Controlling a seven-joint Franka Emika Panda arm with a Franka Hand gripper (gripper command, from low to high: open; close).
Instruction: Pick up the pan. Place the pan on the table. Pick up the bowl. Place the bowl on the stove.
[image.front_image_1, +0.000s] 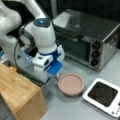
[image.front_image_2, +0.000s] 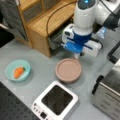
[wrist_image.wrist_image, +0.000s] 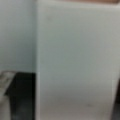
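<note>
Nearest my camera, the stove (image.front_image_2: 55, 100) sits bare on the grey table (image.front_image_2: 37, 75). Just beyond it hangs the pan (image.front_image_2: 68, 70), the gripper (image.front_image_2: 76, 55) low at its far rim, seemingly on the handle; I cannot tell the jaws' state. The teal bowl (image.front_image_2: 17, 70) with its carrot (image.front_image_2: 18, 72) lies far left.

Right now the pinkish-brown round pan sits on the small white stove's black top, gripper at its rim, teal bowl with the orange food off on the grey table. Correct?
Not quite. The pinkish-brown round pan hangs over the grey table, beside the small white stove, whose black top is bare; both front views show it. The rest holds: gripper at its rim, teal bowl apart on the table.
</note>
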